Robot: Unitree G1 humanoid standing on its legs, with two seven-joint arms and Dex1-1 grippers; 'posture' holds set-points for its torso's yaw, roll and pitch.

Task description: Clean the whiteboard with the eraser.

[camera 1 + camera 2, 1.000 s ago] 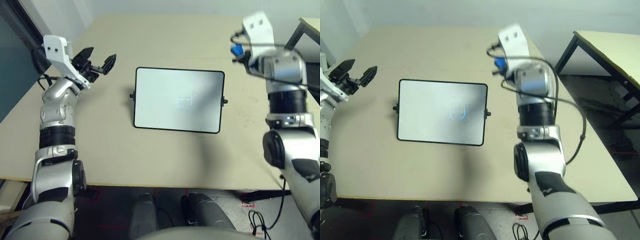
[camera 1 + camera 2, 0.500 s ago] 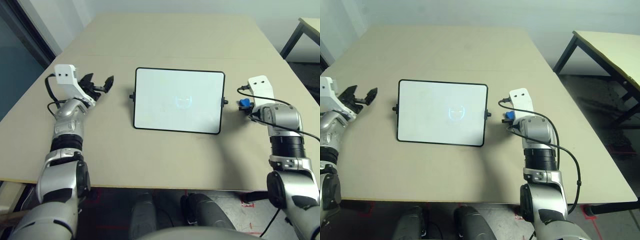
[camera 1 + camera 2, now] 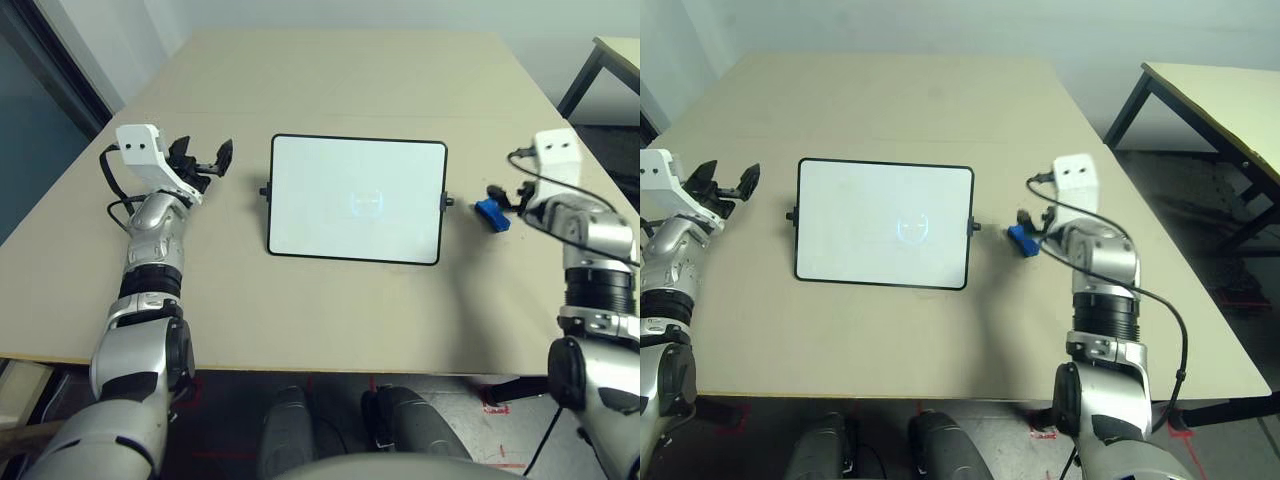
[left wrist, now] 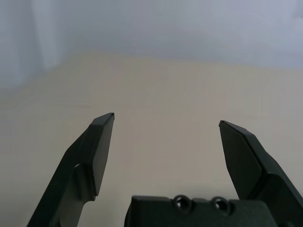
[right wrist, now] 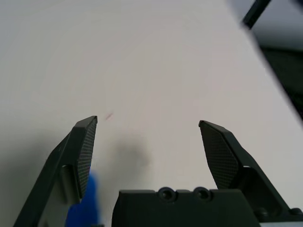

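whiteboard (image 3: 357, 200): 1 | eraser (image 3: 492, 213): 1 | table (image 3: 340, 80): 1 | second table (image 3: 1230, 95): 1

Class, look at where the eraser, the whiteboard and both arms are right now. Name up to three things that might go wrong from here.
1. The eraser lies on the table right beside the open right pincer, so the arm may nudge it as it moves.
2. The eraser also sits close to the whiteboard side knob; a push could knock the board.
3. A faint reflection shows mid-board, so it may be mistaken for a mark.
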